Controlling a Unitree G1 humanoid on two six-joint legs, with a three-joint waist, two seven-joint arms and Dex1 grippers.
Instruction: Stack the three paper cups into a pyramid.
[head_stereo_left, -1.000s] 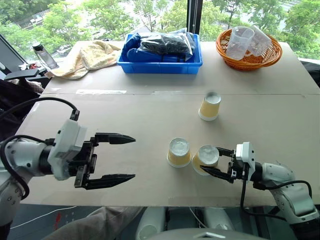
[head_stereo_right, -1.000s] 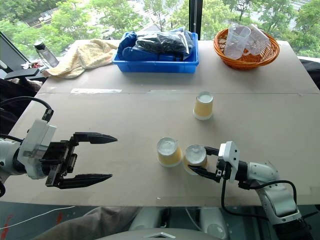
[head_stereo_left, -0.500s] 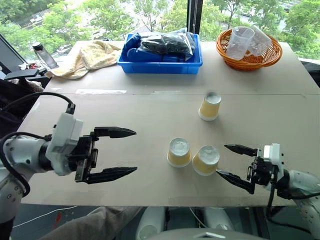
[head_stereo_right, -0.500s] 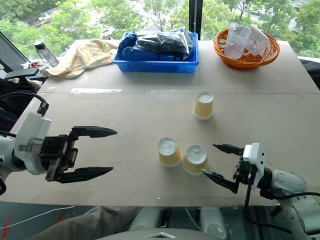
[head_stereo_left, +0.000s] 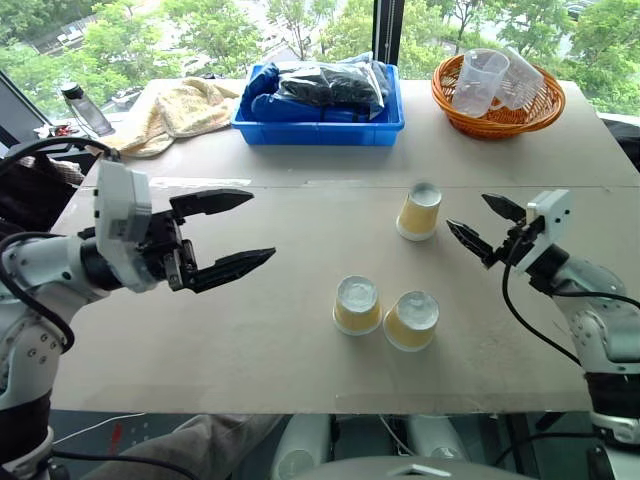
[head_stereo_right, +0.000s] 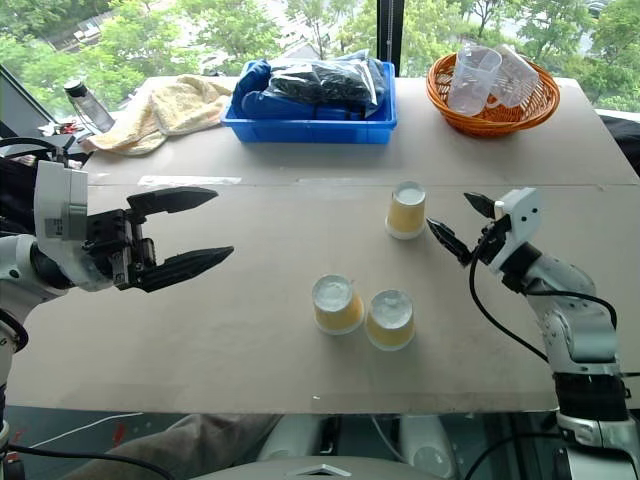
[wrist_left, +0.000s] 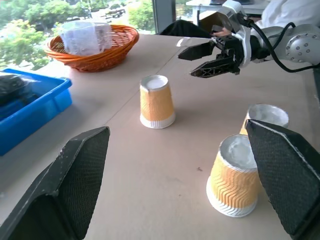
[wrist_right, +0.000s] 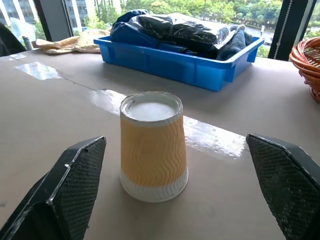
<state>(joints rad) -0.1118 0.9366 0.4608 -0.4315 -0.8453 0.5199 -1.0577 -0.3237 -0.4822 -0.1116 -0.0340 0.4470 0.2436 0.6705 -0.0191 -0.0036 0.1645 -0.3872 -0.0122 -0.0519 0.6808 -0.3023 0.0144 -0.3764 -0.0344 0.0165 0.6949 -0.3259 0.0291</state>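
While both my hands hover above the table (head_stereo_left: 250, 350), neither one grips anything. My right hand (head_stereo_left: 484, 225) has its two black fingers spread wide, pointing toward the lone paper cup (head_stereo_left: 419, 211) just ahead of its tips — upside down, white base up, tan wavy sides, apart from the fingers. My left hand (head_stereo_left: 228, 233) is spread just as wide, well off from the cups, its tips aimed across the table toward them.

Nearer to me than my right hand stand the other two paper cups, both inverted: the left cup of the pair (head_stereo_left: 357, 305) and the right cup of the pair (head_stereo_left: 411, 320), just beside each other, whether they touch I cannot tell. All three sit on the table, none on top of another.

Farther out beyond my right hand sits an orange wicker basket (head_stereo_left: 498, 116) holding clear plastic cups (head_stereo_left: 480, 82). Beyond the lone cup is a blue bin (head_stereo_left: 320, 128) with dark bagged items inside — and beyond my left hand, a yellowish towel (head_stereo_left: 172, 112) and a bottle (head_stereo_left: 88, 110) at the far edge.
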